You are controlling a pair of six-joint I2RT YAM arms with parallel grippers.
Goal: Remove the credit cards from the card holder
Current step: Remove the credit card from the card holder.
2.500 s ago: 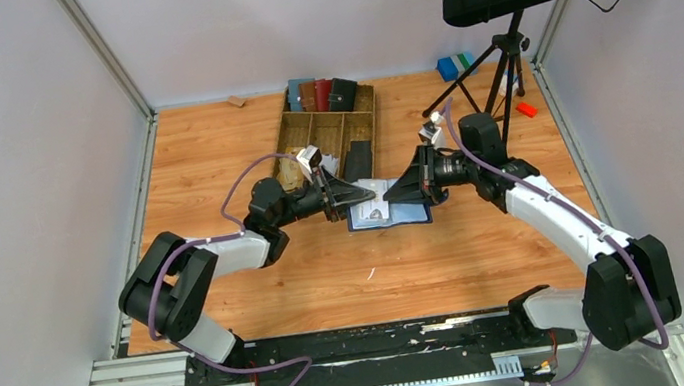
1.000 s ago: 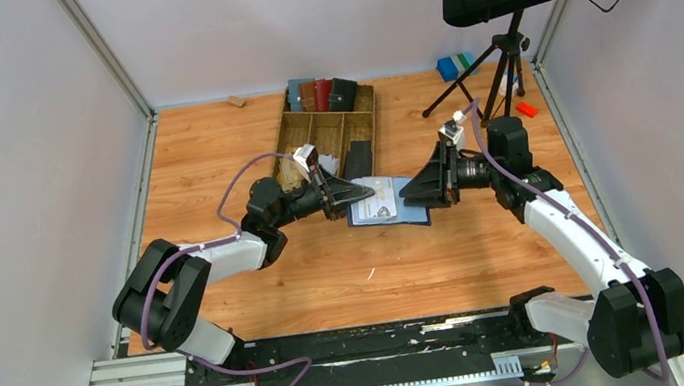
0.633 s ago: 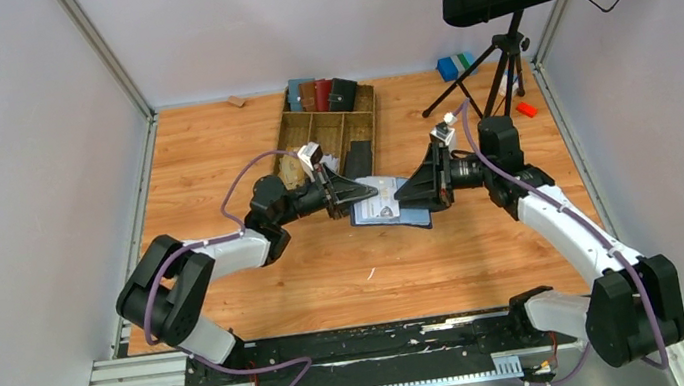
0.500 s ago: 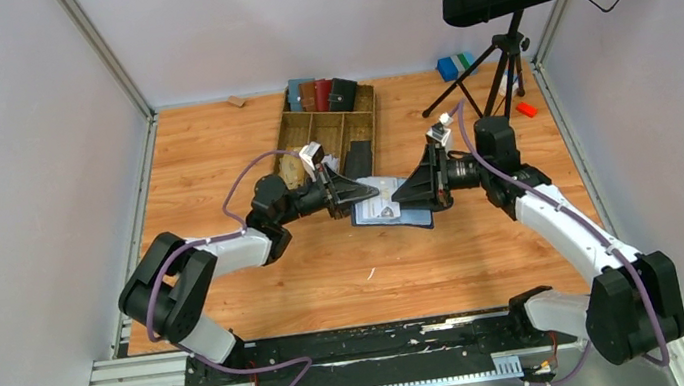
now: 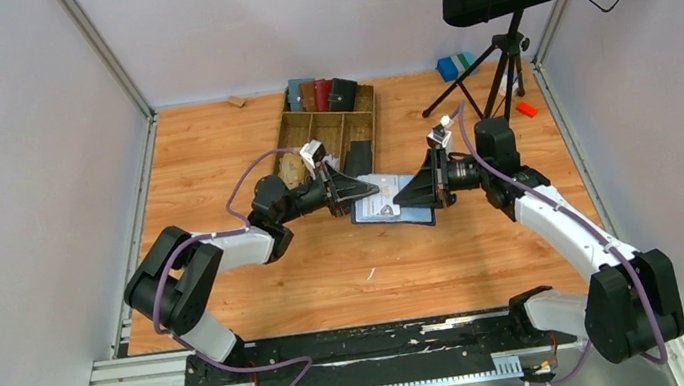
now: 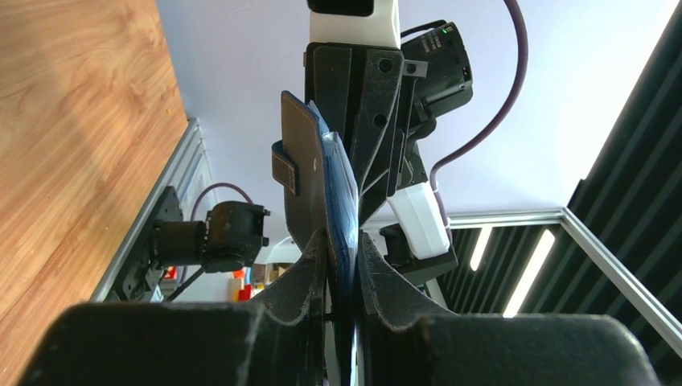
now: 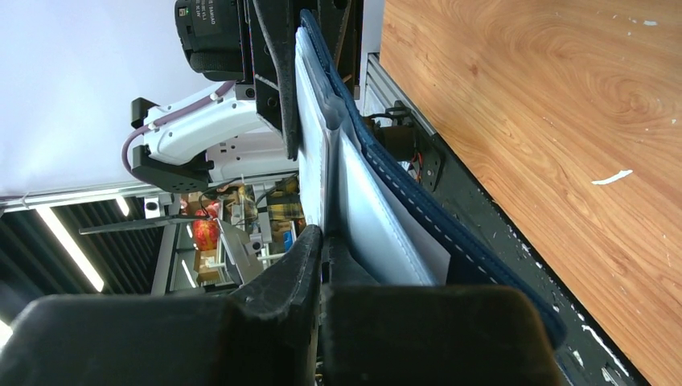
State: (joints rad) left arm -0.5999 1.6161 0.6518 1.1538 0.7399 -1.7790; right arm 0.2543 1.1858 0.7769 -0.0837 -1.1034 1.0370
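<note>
I've got the card holder spread open between the arms over the middle of the desk. My left end effector is clamped narrow on one flap, and my right end effector is pinched shut on the edge of a white credit card in the inner pocket. The card looks thin, stiff and slick, so I'd grip it flat by its exposed edge, while the soft holder may flex.
</note>
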